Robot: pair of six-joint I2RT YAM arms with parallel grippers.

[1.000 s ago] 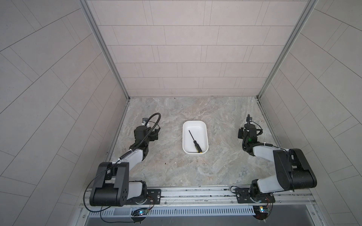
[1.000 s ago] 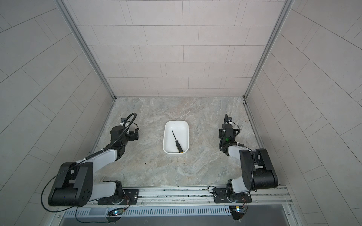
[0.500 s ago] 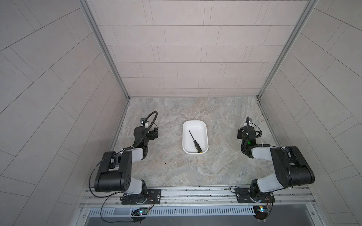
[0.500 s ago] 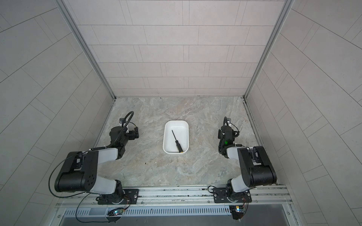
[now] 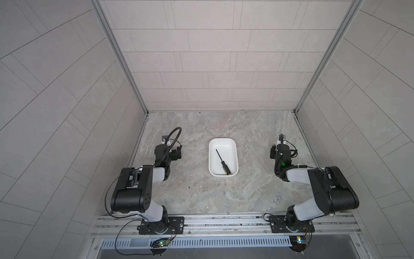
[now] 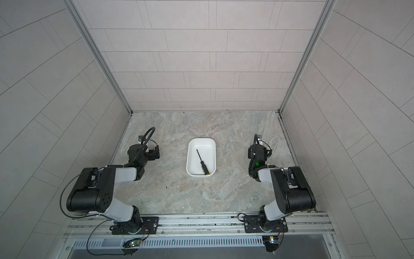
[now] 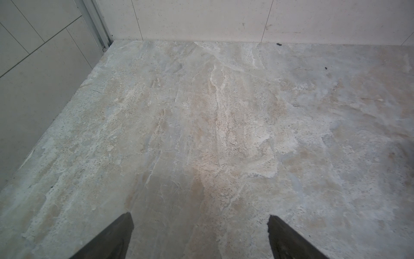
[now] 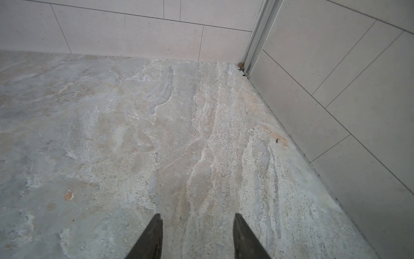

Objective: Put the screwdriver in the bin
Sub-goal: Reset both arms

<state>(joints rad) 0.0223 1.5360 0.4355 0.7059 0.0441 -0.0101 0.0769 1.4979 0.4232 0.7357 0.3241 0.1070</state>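
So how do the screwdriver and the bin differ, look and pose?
The slim black-handled, yellow-tipped screwdriver is dark, thin; the shallow white rectangular plastic bin is pale, broad. The screwdriver lies diagonally; the bin runs straight front to back. The screwdriver is shorter than the bin. Both lie flat.

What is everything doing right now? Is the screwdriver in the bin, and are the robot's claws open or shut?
screwdriver: lying flat and slanted inside the bin, nothing gripping it.
bin: upright on the table, holding only the screwdriver.
left claw: open, holding nothing.
right claw: open, holding nothing.
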